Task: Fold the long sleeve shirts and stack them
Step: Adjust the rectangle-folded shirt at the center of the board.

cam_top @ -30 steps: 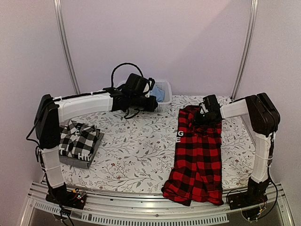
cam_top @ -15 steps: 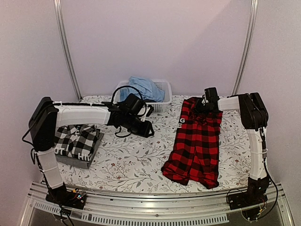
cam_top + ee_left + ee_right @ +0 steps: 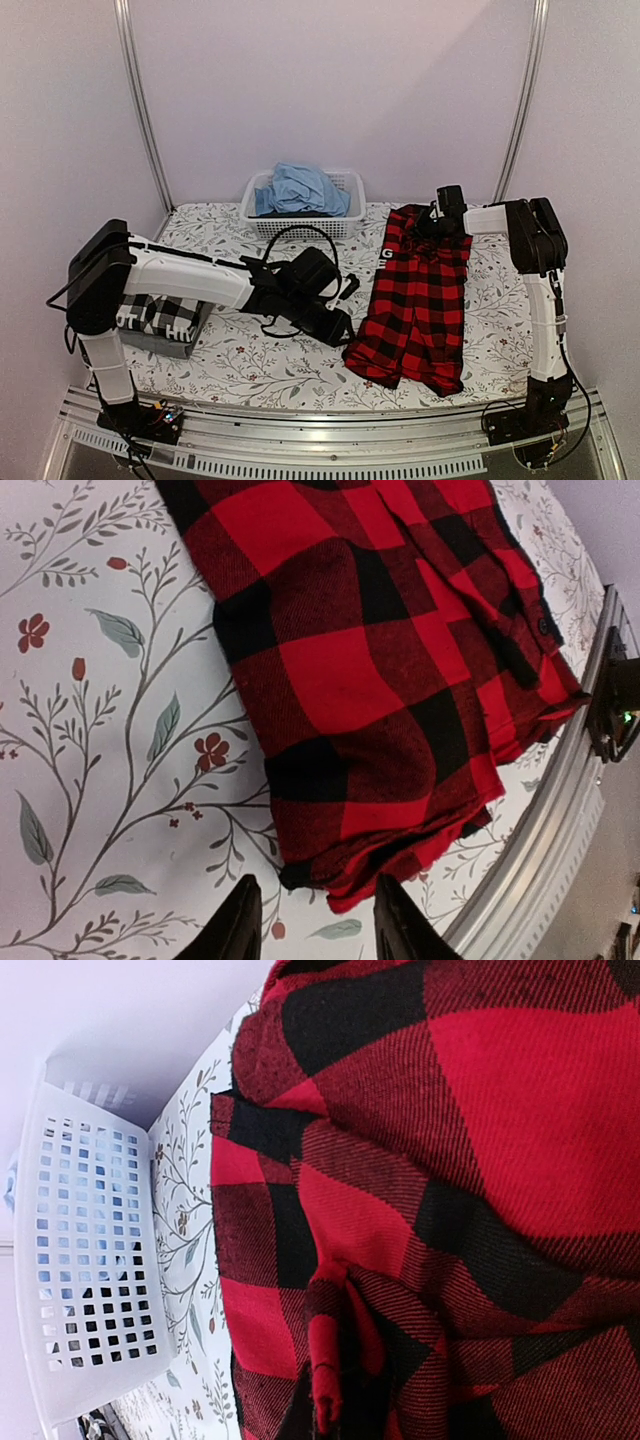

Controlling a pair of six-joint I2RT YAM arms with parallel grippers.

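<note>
1. The red-and-black flannel shirt (image 3: 420,300) lies lengthwise down the right side of the tabletop (image 3: 260,370), from the far edge almost to the near edge. It is narrowed into a long strip, which looks like a fold half made.
2. The right gripper (image 3: 440,225) sits at the shirt's far end with its jaws pressed together. Cloth bunches into a ridge towards it in the right wrist view, so it is probably pinching that end to anchor the strip.
3. The left gripper (image 3: 318,930) reaches across to the shirt's near-left hem corner. Its fingers (image 3: 245,920) are partly spread over bare tabletop just short of the hem, holding nothing, and it looks lined up to take that corner.
4. At the left edge, a folded black-and-white check shirt (image 3: 150,312) rests on a dark grey one (image 3: 165,345). That is likely the stack awaiting the flannel.
5. A white basket (image 3: 345,200) at the far edge holds blue cloth (image 3: 300,188).
</note>
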